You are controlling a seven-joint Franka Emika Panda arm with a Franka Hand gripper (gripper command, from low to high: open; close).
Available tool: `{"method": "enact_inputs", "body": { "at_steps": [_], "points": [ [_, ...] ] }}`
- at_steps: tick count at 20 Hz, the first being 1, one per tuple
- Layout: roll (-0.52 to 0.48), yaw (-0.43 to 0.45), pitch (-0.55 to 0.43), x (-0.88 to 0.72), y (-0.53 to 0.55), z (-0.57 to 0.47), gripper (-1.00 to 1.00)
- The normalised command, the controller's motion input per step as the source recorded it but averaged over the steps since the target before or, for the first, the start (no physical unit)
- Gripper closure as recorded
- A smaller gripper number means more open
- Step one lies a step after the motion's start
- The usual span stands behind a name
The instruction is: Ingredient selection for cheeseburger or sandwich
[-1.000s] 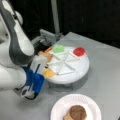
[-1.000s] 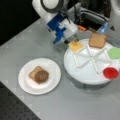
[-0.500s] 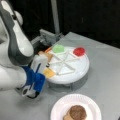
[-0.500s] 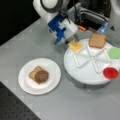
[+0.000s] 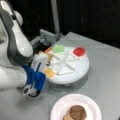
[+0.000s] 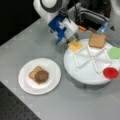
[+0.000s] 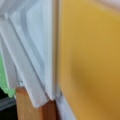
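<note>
- A dark brown round patty (image 6: 41,76) lies flat on a toast-brown bread square (image 6: 34,72), a small stack at a front view's left.
- The yellow-orange cheese square (image 6: 75,45) lies in the tray's near-arm compartment.
- A second bread square (image 6: 97,40) lies flat beside it.
- The green square (image 6: 115,52) and red disc (image 6: 110,73) sit in separate compartments.
</note>
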Motion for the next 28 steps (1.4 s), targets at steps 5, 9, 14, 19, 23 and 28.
{"method": "enact_inputs", "body": {
  "at_steps": [5,9,14,19,23,28],
  "points": [
    [0.158,-0.098,-0.080,-0.03,0.02,-0.03,-1.00],
    [0.149,-0.092,-0.075,-0.03,0.02,0.00,-1.00],
    [0.143,-0.066,-0.060,-0.02,-0.03,0.05,-1.00],
    [0.098,-0.029,-0.063,0.00,-0.09,0.07,-1.00],
    [0.100,-0.004,-0.055,0.02,-0.06,0.07,-1.00],
    [0.109,-0.001,-0.050,0.04,0.00,0.08,-1.00]
  ]
}}
